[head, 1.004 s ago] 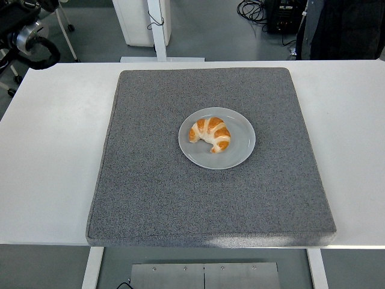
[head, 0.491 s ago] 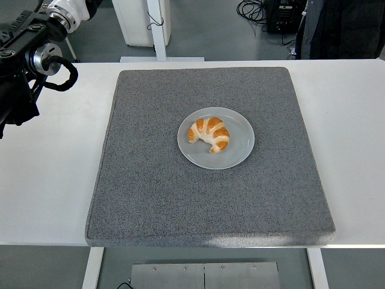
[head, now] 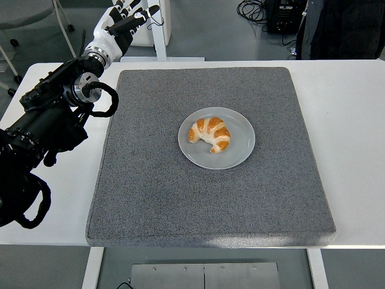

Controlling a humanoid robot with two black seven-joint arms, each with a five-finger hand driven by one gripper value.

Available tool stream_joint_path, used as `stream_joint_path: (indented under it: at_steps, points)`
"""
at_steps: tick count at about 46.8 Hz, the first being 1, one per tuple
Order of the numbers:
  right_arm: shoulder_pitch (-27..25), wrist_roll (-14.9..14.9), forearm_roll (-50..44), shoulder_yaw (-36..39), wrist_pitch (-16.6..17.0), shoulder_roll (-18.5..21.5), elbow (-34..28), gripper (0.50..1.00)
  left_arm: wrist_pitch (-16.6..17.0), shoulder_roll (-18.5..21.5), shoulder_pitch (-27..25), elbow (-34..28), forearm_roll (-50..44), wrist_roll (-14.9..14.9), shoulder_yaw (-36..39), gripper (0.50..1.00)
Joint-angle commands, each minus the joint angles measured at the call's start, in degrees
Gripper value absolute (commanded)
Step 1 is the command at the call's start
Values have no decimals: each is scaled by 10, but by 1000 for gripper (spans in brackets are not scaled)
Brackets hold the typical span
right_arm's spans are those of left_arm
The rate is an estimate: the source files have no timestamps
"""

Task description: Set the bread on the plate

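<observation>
Fingers (head: 127, 13) of left hand (head: 118, 25): extended, slightly apart, holding nothing. Hand sits past table's far-left edge, well apart from all task items. Left arm (head: 51, 123) runs in from left edge over bare table, beside mat. Right arm/hand: not in view.

Bread (head: 210, 134): croissant, lying on plate (head: 236, 158), within rim, approx. centred, curve opening toward near side. No contact w/ hand.

Plate: grey, round, flat on mat (head: 150, 198), roughly mid-mat. Mat: grey, square, lies on white table (head: 42, 198).

Assessment: bread on plate as found; task end-state appears met. No pickup step outstanding, in my judgement.

Handling (judged, not tested): bread likely light, soft, flaky crust; would dent or shed crumbs under hard squeeze. Not slippery. Best hold, if req'd: thick mid-body across the arc, thumb opposite fingers, light pressure. Avoid the thin tips, prob. weakest points. Plate looks smooth; could slide if bread is dragged rather than lifted.

Risk: low. Only concern is arm sweeping across mat and nudging plate.

Far side: floor, cables (head: 252, 8), white post (head: 157, 27), dark clothing of a person (head: 343, 27) at top right, clear of work area.
</observation>
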Motion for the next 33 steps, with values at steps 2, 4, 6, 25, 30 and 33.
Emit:
stream_joint_path:
  at_steps: [2,4,6,25,30,33]
  points:
    - [0,0,0,2,-1,0,0,1000,22,-3,4,-1,-8,37,-36,993]
    - [0,0,0,2,-2,0,0,1000,31,-3,4,-1,-8,45,-48,993]
    - [0,0,0,2,-1,0,0,1000,32,-3,7,0,-8,47,-56,993]
    - [0,0,0,-1,-5,0,0,1000,14,-3,26,-1,-16,24,-80,993]
    - [0,0,-1,-3,-7,0,-1,1000,6,-3,27,-1,-16,16,-78,993]
    - [0,0,-1,-4,-8,0,-1,1000,7,-3,31,-1,-16,15,-79,993]
